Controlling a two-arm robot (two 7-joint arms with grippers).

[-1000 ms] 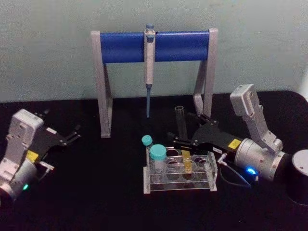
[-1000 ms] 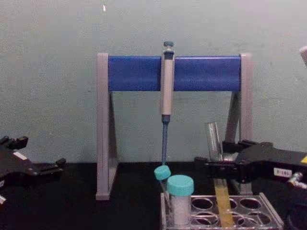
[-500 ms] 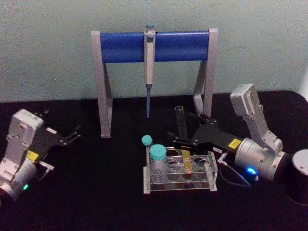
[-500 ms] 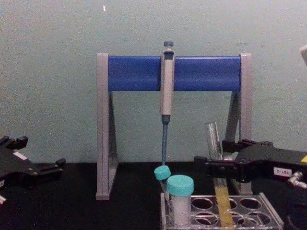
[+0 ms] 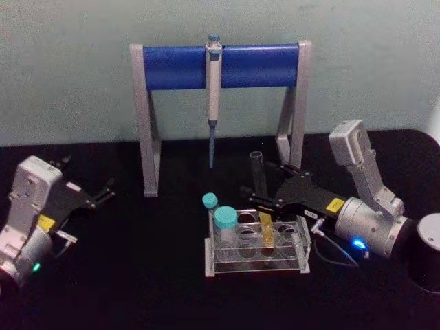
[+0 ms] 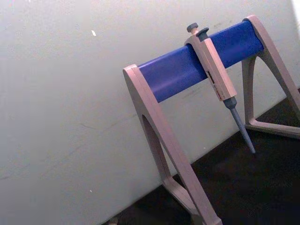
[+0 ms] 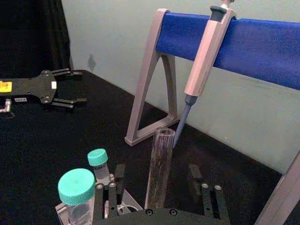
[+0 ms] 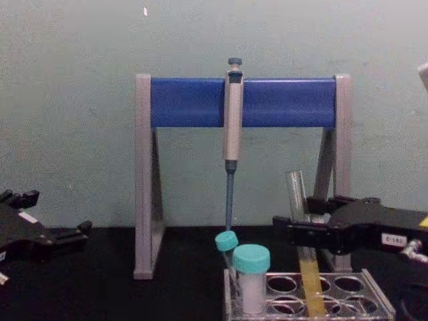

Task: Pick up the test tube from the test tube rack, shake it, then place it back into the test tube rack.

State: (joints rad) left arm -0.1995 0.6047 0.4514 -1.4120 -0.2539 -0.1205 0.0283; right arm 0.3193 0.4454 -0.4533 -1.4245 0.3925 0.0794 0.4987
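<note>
Test tube point(image 5: 259, 175) in rack point(image 5: 209, 256) — right gripper point(image 5: 251, 198) alongside.

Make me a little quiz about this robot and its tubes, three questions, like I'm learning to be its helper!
1. True or false: the test tube stands in the test tube rack, with yellow liquid in its lower part.
2. What hangs from the blue pipette stand? A: a pipette. B: a spoon. C: a brush.
3. Fill the gap: the left gripper rests far off to the left, and the ___ gripper has open jaws on either side of the test tube.

Key: 1 true. 2 A. 3 right: it is the right gripper.
</note>
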